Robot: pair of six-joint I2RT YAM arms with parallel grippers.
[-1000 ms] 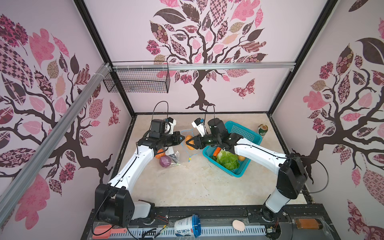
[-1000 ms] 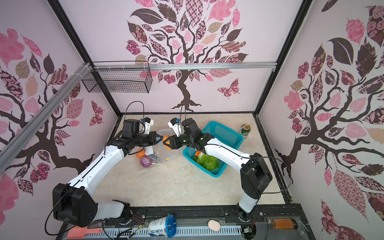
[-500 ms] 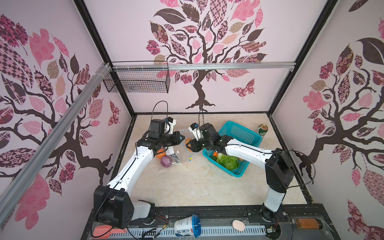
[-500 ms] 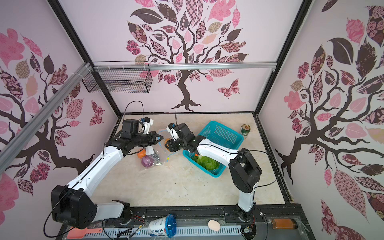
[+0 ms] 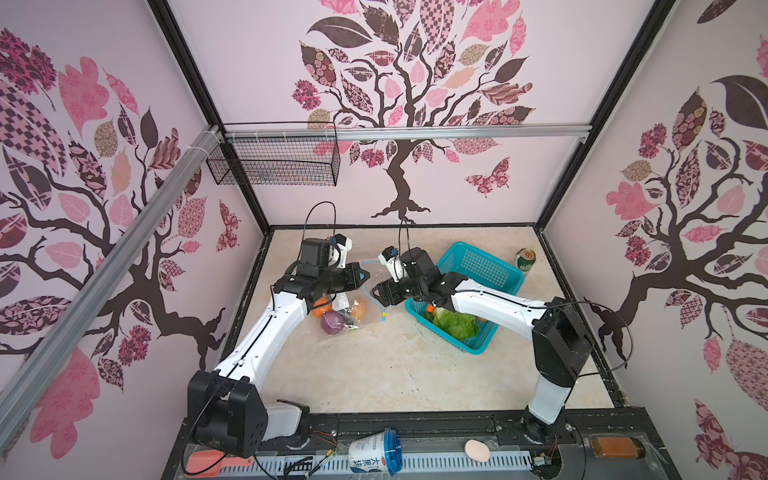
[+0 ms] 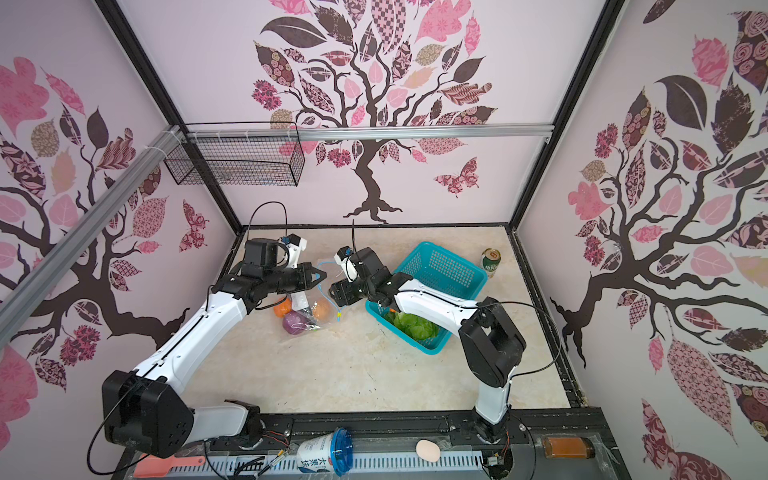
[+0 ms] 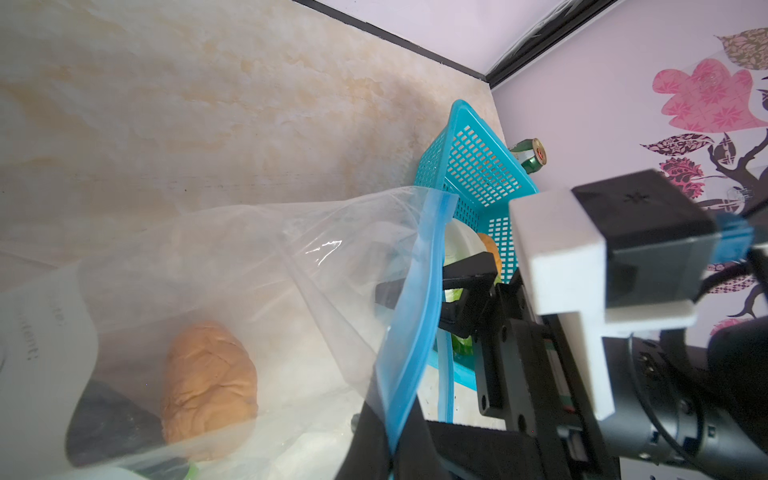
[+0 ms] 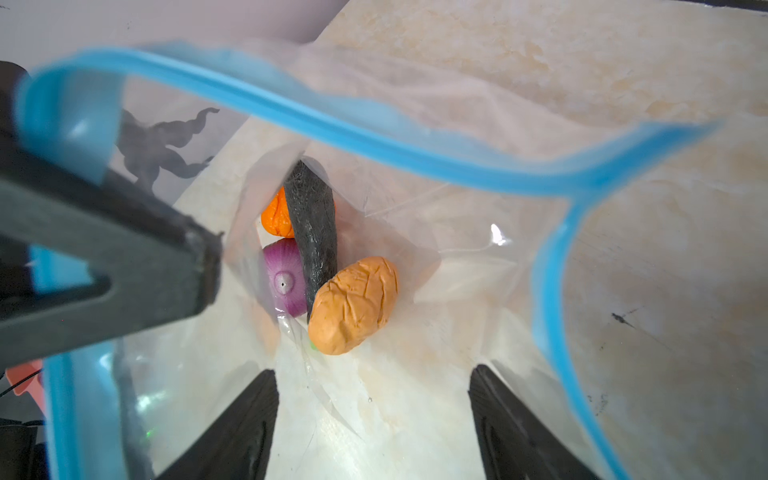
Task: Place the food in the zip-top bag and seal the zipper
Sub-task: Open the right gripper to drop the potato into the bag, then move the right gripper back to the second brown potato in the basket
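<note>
My left gripper is shut on the zipper, the blue strip, and holds the mouth of the zip-top bag up and open. Inside the bag lie a tan potato, a purple onion, an orange pumpkin and a dark piece. My right gripper hangs open just above the bag's mouth with nothing between its fingers. In both top views the two grippers nearly meet over the bag. A green cabbage and a carrot lie in the basket.
The teal mesh basket stands right of the bag, under my right forearm. A green can stands at the back right by the wall. A black wire basket hangs on the back left wall.
My right gripper carried the tan potato left over the bag's mouth and opened. The potato now lies inside the bag. The left gripper has kept its hold.
</note>
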